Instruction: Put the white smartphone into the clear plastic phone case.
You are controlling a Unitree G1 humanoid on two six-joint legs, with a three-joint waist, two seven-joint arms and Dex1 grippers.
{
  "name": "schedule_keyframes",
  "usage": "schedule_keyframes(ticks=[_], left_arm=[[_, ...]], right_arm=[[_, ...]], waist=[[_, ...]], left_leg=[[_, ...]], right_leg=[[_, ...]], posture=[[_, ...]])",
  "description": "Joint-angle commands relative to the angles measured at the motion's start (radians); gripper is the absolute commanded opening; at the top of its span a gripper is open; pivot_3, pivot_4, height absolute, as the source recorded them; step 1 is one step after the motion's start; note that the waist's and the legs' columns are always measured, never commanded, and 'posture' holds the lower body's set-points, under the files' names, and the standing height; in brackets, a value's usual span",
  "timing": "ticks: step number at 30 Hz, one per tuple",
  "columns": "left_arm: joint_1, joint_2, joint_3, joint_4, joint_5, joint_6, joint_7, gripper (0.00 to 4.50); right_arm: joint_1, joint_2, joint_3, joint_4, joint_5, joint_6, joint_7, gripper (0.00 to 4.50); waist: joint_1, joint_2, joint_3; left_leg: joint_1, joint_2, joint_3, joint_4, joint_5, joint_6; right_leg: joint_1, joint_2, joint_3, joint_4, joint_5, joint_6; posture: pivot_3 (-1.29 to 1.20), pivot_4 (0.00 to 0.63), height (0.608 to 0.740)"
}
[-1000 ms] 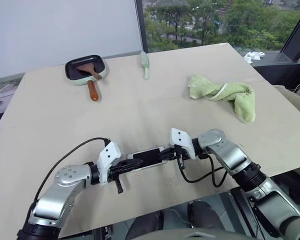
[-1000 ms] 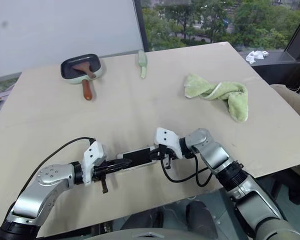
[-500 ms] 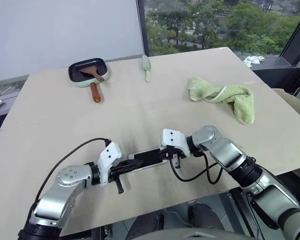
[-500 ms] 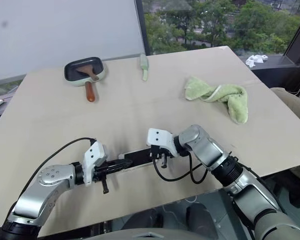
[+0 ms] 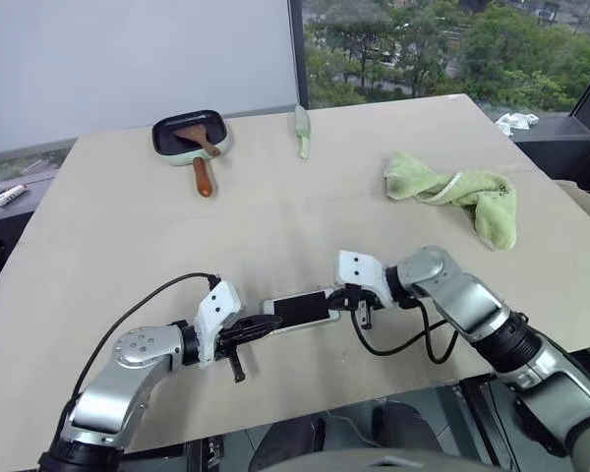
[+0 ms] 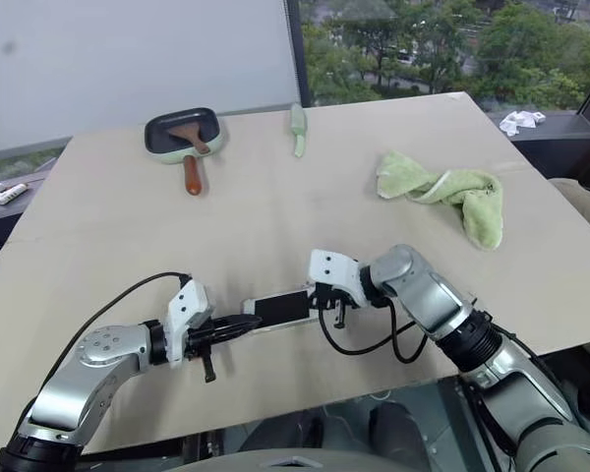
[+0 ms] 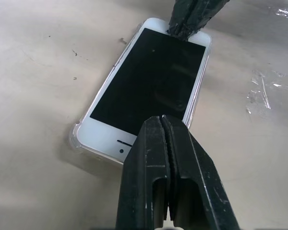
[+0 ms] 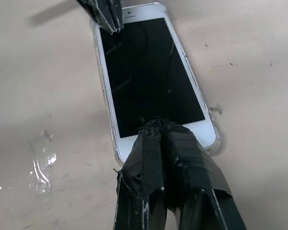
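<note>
The white smartphone (image 5: pixel 302 309) lies screen up near the table's (image 5: pixel 275 226) front edge, about midway along it, seated in the clear plastic phone case (image 7: pixel 76 140), whose rim shows around the phone's corners in the wrist views; from the head views the case can hardly be made out. The left gripper (image 7: pixel 163 125) has its fingers pressed fully together, holding nothing, their tips over the phone's left end. The right gripper (image 8: pixel 159 125) is likewise closed tight and empty, its taped tips on the screen at the phone's right end. Each wrist view shows the other gripper's tips at the far end of the phone.

The head views alone take in the far side of the table: a small green pan (image 5: pixel 190 135) with a wooden spatula (image 5: pixel 195 141) near the far-left corner, a pale green utensil (image 5: pixel 302 130) at the far edge, and a crumpled green towel (image 5: pixel 457 192) towards the right edge.
</note>
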Motion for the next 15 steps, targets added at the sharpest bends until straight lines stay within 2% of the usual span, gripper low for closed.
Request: schedule_keyframes(ticks=[1, 15], left_arm=[[-0.012, 0.006, 0.014, -0.002, -0.009, -0.016, -0.004, 0.00], [-0.026, 0.009, 0.010, -0.008, -0.011, -0.004, -0.004, 0.00]], right_arm=[[0.093, -0.083, 0.100, 0.128, -0.068, 0.121, -0.006, 0.11], [0.078, -0.116, 0.132, 0.113, -0.068, 0.138, 0.021, 0.11]], waist=[[0.000, 0.000, 0.000], [0.002, -0.001, 0.001]], left_leg=[[0.000, 0.000, 0.000, 0.000, 0.000, 0.000], [-0.002, -0.002, -0.004, -0.002, 0.000, 0.000]], right_leg=[[0.000, 0.000, 0.000, 0.000, 0.000, 0.000], [0.000, -0.001, 0.000, -0.002, -0.003, 0.002]], posture=[[0.00, 0.150, 0.740], [0.00, 0.150, 0.740]])
